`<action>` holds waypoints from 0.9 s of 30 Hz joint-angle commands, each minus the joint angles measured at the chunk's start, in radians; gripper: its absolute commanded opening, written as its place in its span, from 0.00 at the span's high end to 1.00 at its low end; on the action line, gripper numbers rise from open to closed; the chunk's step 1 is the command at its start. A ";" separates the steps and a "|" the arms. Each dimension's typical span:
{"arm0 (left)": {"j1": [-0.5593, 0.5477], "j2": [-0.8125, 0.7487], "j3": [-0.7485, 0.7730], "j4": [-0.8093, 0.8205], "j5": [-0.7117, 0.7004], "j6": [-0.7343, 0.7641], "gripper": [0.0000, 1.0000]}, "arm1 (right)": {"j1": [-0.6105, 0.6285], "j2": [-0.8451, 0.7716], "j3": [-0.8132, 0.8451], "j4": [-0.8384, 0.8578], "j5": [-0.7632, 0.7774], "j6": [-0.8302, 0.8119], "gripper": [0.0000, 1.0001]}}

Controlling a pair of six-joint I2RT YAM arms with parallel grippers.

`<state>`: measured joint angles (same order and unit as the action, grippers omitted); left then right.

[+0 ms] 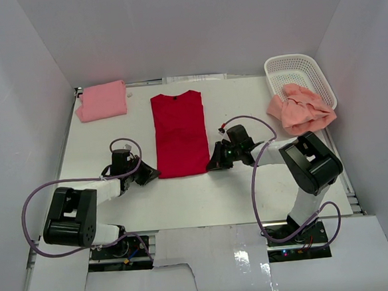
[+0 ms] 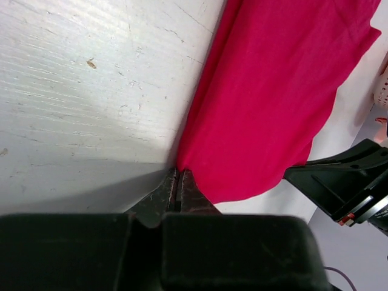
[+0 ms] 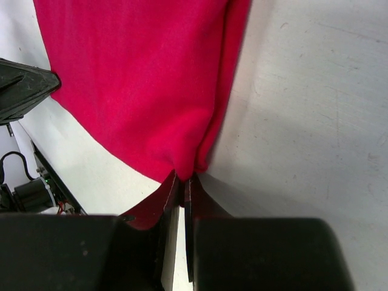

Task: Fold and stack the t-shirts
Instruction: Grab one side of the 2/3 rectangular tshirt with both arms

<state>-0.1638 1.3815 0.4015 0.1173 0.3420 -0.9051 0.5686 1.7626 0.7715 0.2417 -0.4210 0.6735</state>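
The red t-shirt [image 1: 179, 133] lay flat in the middle of the bench [image 1: 204, 198], collar toward 12 o'clock, its sides apparently already turned in so that it formed a narrow strip. The left jaws were clenched on the hem corner at the shirt's 7 o'clock, and the right jaws were clenched on the corner at its 5 o'clock. In both wrist views only a sliver of red cloth sat between the tips. The pink t-shirt [image 1: 101, 100] rested folded at 10 o'clock. The salmon t-shirt [image 1: 299, 109] lay crumpled at 2 o'clock, draped over the near rim of the white basket [image 1: 295, 65].

The step in hand looked like carrying the hem up toward the collar.

- **Slipping corner:** each grip was very shallow, right at the cloth's edge. One corner could slip free on the lift and leave the fold skewed.
- **Layers parting:** the edges seemed doubled over. A pinch that caught only the upper layer would let the tucked side fall open.
- **Uneven travel:** if one arm led the other, the hem would land crooked on the chest.
- **Dragging low:** too low a pass would bunch the shirt rather than fold it.
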 commanded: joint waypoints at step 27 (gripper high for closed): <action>-0.051 -0.142 -0.067 -0.266 0.160 0.083 1.00 | 0.094 -0.280 -0.187 -0.217 0.051 -0.012 0.92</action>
<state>-0.1970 1.2804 0.3576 -0.0532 0.4831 -0.8513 0.6422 1.5528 0.6250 0.0891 -0.3653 0.6510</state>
